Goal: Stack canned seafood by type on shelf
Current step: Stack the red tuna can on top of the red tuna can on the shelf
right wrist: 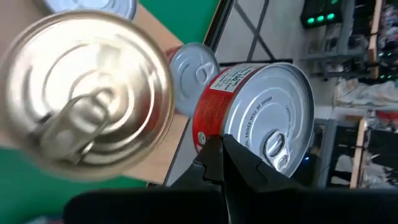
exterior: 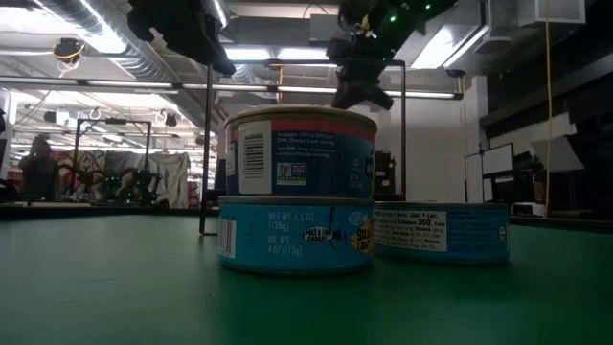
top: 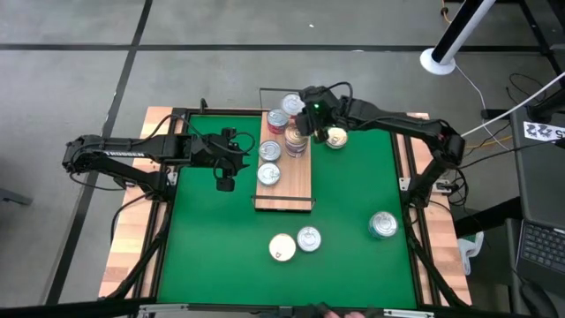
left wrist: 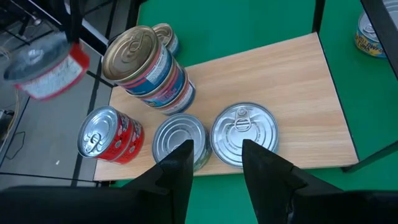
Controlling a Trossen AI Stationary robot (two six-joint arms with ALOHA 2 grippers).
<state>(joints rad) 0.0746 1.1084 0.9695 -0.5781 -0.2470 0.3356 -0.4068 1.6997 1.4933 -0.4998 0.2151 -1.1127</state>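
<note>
A: What's on the shelf (top: 296, 181) rn?

B: Mat-side long edge: two silver-topped tins (top: 269, 151) in a row, a red tin (left wrist: 109, 135) past them twd the far end. Other long edge has a stack of tins (left wrist: 152, 71), gold lid on top, blue and red labels on the sides. Thin wire rails stand at both short ends.

A: And off the shelf?

B: Green mat (top: 344, 212) carries three loose tins nr its front edge: a cream-topped one (top: 282, 247) touching a silver one (top: 309, 238), plus a bigger silver tin (top: 383, 225) twd the right edge. A gold-topped tin (top: 335, 138) sits on the mat just beside the shelf's far end.

A: Left gripper (top: 225, 184)?

B: Over the mat, just off the shelf's long edge. Fingers (left wrist: 176, 171) part-spread, nothing btwn them. The two silver tins lie ahead of the tips, apart from them.

A: Right gripper (top: 300, 124)?

B: Above the shelf's far end, nr the stack. Jaws clenched tight, holding a red-label tin. In its wrist view the red-label tin (right wrist: 255, 112) is held up at the tips. The gold lid fills that view's near side.
</note>
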